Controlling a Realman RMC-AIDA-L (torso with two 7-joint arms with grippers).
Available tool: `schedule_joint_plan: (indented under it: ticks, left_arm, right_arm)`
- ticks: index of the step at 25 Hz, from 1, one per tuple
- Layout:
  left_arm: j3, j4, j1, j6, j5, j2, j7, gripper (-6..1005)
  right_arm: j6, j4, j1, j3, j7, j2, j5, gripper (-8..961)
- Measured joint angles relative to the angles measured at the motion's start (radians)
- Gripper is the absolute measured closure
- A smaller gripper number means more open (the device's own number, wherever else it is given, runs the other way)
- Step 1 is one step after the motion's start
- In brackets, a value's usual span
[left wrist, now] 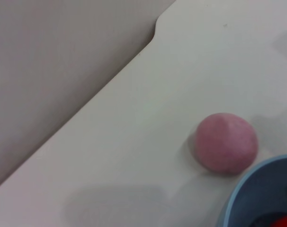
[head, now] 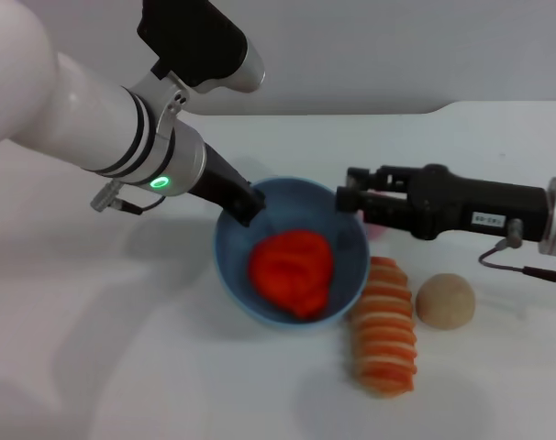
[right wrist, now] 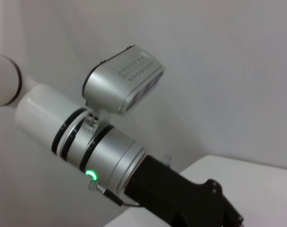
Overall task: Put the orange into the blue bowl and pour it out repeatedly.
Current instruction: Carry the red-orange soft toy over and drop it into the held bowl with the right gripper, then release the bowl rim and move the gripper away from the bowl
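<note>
In the blue bowl: orange | left claw on rim, grip unclear | right claw likewise

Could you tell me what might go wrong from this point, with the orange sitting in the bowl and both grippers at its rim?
1. The left gripper and right gripper sit at opposite sides of the blue bowl; uneven pulling could tip it and spill the orange early.
2. The striped loaf and tan ball lie close beside the bowl, and a pink ball just behind it; pouring could knock them.
</note>
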Motion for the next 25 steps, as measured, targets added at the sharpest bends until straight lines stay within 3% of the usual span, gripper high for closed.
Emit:
schedule_joint_plan:
  ticks: [11,25]
  left_arm:
    - [0.052,-0.056,-0.007,0.022,-0.024,0.001,0.000,905]
    - [0.070,-0.050,-0.001,-0.005,-0.021,0.005,-0.058,880]
  right_arm:
    - [-0.002,-0.007,-0.047,0.059,-0.004,0.000,0.031,383]
    - [0.008,0.001,-0.046,0.059,-0.035,0.000,0.028,365]
